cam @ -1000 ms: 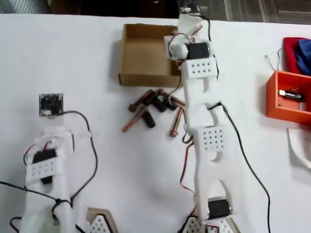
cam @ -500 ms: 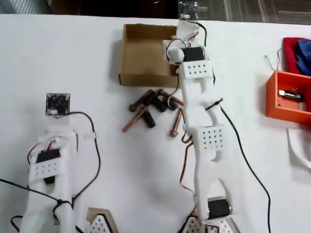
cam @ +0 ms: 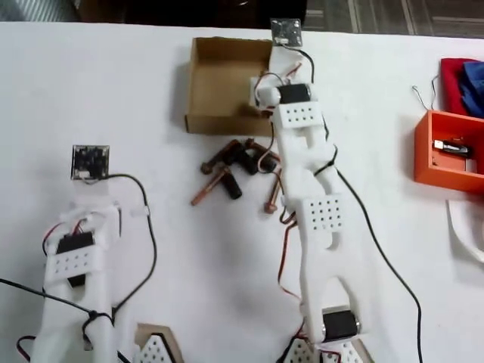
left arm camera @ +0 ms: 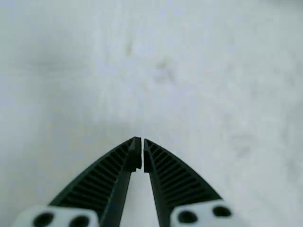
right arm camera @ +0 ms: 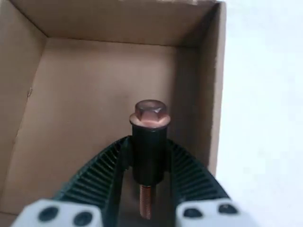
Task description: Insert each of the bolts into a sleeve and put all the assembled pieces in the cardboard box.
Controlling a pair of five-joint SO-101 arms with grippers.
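— Fingers first: the right gripper (right arm camera: 148,144) has its ribbed fingers (right arm camera: 97,177) clamped narrow on a black sleeve (right arm camera: 149,158), with a copper bolt (right arm camera: 150,113) pushed through it.
— And the left gripper (left arm camera: 140,142)?
— Pinched nearly together, a hairline gap at the tips, nothing between them, hanging over bare white table (left arm camera: 199,71).
— Set the scene for us.
— That table spreads right across the high view, with a dim room (cam: 189,9) beyond its far edge. The cardboard box (cam: 204,83) sits far middle, an orange bin (cam: 446,162) is off to the side, and red and blue cloth (cam: 461,76) lies behind it.
— What's hidden?
— The right arm (cam: 314,215) lies over the box's right wall and covers its own gripper there. It also overlaps the loose pile of bolts and sleeves (cam: 234,162) just in front of the box. The left arm (cam: 72,257) is cut off at the near edge.
— And the piece itself?
— Lengthwise between the fingers, the bolt's head past the tips, thread running back toward the wrist, held over the box floor (right arm camera: 85,94), close to a side wall.
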